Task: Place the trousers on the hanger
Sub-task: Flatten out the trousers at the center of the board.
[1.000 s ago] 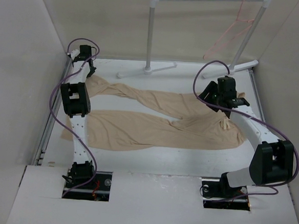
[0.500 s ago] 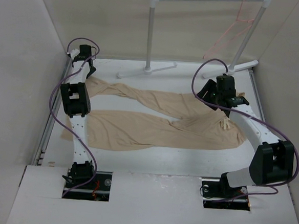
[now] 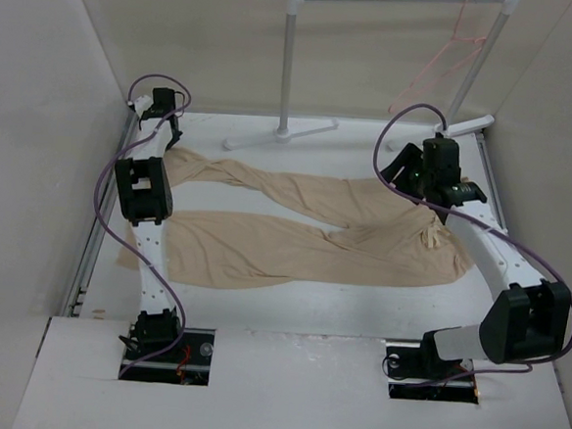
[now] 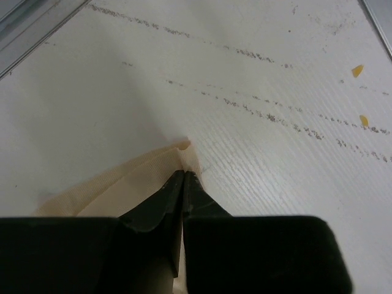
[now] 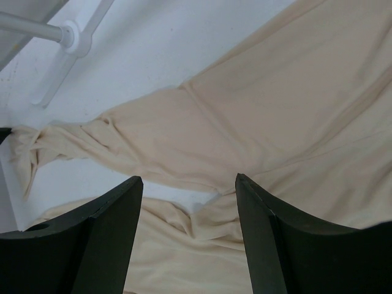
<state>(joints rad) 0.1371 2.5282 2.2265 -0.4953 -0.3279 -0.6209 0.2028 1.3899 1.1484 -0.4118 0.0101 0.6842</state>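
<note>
Beige trousers (image 3: 294, 245) lie flat across the white worktop (image 3: 358, 308), with the legs stretching left and the waist to the right. My left gripper (image 4: 184, 177) is pinched tight on the hem corner of the far leg, at the far left of the worktop. That leg is bunched and twisted close by. My right gripper (image 5: 187, 179) hovers above the cloth near the waist end, spread wide and holding nothing. The pink wire hanger (image 3: 436, 66) hangs from the rack (image 3: 288, 67) at the far right, well apart from the trousers.
</note>
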